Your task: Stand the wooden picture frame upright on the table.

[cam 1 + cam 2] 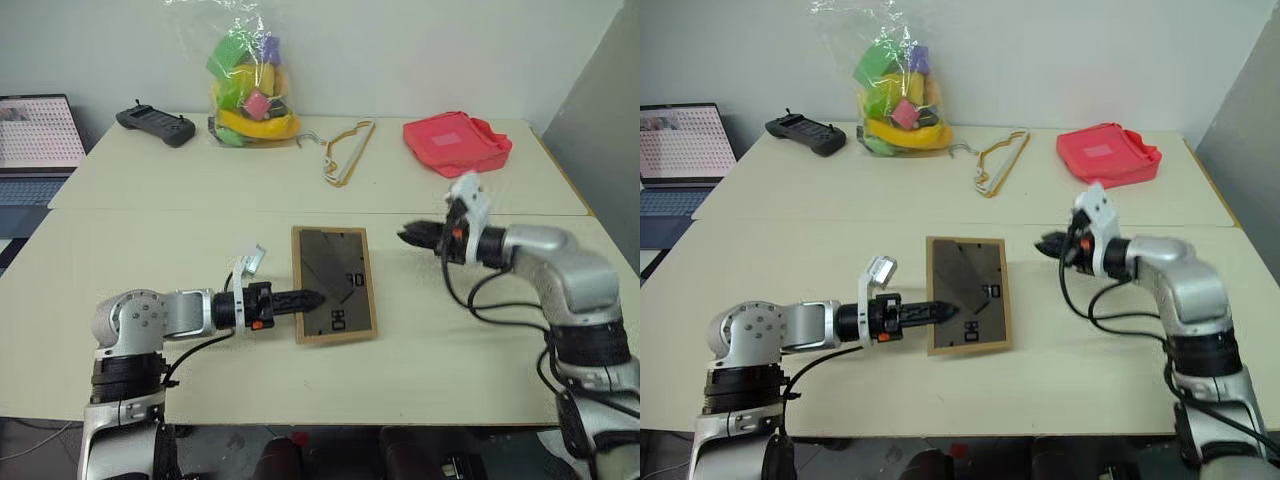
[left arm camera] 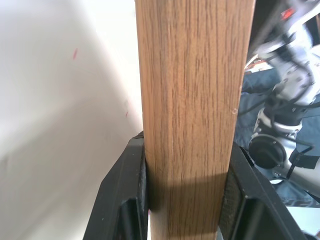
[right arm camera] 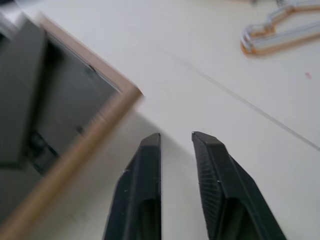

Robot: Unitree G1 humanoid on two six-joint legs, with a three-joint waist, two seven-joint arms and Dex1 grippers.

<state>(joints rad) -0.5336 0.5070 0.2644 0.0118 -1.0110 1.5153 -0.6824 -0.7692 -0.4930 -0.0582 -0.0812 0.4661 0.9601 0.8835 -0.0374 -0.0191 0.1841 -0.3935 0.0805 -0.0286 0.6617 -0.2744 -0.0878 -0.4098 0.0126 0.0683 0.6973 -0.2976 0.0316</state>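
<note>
Left wrist view showed the left hand pinching the wooden picture frame by its side rail, likely so it could tip the frame up. That frame sat back-side up near the middle of the bench, toward the near edge. Just beside its far right corner, the right hand hovered slightly spread, holding nothing.

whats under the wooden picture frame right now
The cream table lies beneath the wooden picture frame, whose dark back panel faces up. The left hand clamps its edge. The picture side faces down, hidden.
</note>
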